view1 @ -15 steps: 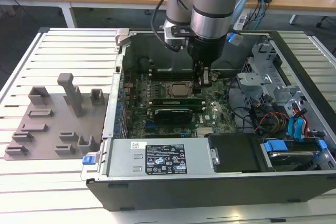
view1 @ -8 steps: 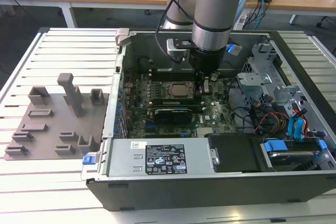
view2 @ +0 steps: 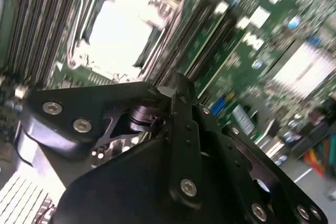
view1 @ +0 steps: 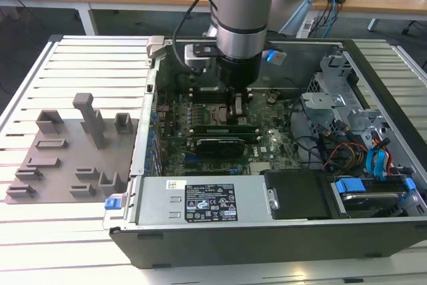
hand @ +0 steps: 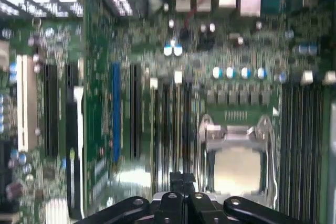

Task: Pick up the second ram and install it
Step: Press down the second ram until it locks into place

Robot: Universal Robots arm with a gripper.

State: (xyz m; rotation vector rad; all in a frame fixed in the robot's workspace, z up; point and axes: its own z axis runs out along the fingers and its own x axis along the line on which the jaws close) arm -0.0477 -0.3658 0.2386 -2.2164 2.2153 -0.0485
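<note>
The exterior view looks down at a slant from in front of the open computer case [view1: 267, 165], standing back far enough to take in the slatted tabletop [view1: 80, 231] and the arm [view1: 241, 18] at upper centre. Both wrist views sit close above the motherboard [hand: 105, 103], with the end effector [hand: 181, 200] at the lower edge. All three share the CPU socket [view2: 123, 35].
</note>
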